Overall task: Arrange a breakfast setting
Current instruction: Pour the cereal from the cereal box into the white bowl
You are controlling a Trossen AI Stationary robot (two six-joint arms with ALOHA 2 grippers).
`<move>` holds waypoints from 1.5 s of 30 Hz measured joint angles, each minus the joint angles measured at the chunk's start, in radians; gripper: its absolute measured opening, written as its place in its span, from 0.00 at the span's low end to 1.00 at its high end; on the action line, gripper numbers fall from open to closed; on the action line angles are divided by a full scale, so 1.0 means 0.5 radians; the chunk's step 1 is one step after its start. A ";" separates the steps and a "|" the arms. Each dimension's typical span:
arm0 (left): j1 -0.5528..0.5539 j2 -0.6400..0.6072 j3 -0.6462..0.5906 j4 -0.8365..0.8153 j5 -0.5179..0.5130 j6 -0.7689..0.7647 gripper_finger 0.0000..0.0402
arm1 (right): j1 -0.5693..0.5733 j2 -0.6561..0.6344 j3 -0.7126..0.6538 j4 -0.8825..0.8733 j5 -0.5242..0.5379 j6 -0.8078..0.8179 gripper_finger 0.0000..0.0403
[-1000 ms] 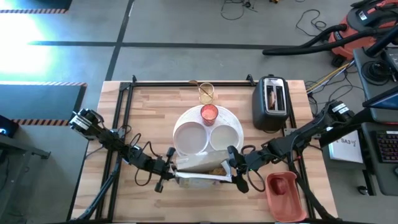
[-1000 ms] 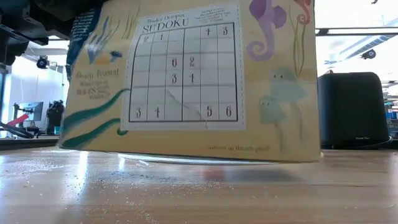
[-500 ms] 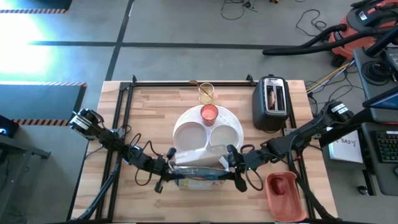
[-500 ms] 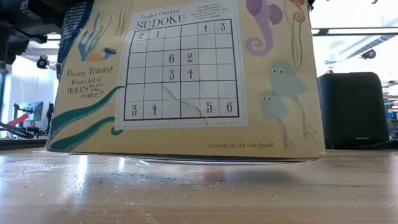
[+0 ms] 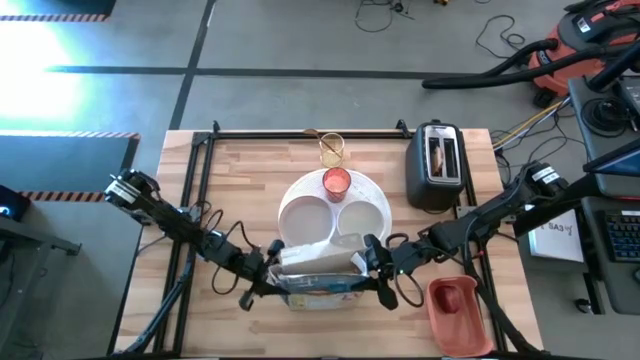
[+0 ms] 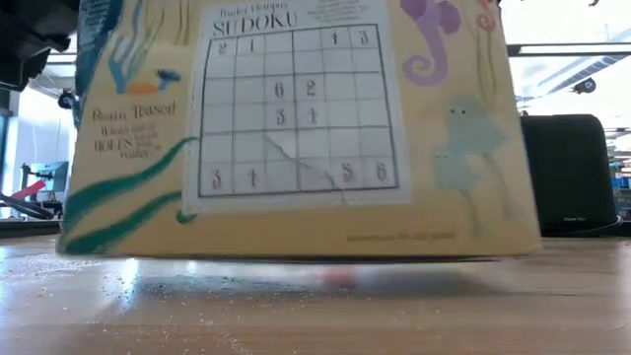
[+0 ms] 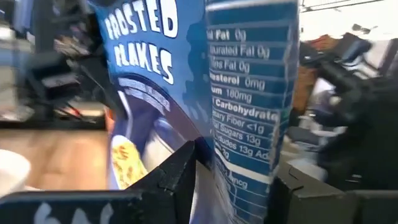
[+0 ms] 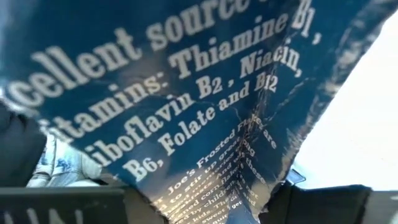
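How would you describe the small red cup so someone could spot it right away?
Start at the wooden table and find the large round white plate in its middle. The small red cup stands on the plate's far edge, just in front of the clear glass. It is the only red thing on the plate, round and open-topped.

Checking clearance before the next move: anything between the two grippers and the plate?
Yes. A cereal box sits between the left gripper and right gripper, over the near edge of the plate. It also fills the low view, hiding the plate there.
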 joint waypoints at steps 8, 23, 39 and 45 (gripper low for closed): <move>0.002 -0.282 -0.022 -0.570 0.057 -0.110 0.27 | 0.000 -0.017 -0.002 -0.057 0.020 0.022 0.33; -0.006 -1.057 -0.025 -1.354 0.071 -0.198 0.27 | -0.012 -0.264 0.002 -0.426 0.052 1.023 0.33; 0.004 -1.432 -0.025 -1.359 -0.503 0.230 0.27 | 0.015 -0.334 0.290 -0.562 0.199 1.390 0.30; 0.005 -1.557 -0.025 -1.427 -0.978 0.282 0.27 | 0.087 -0.165 0.688 -1.210 0.122 1.760 0.30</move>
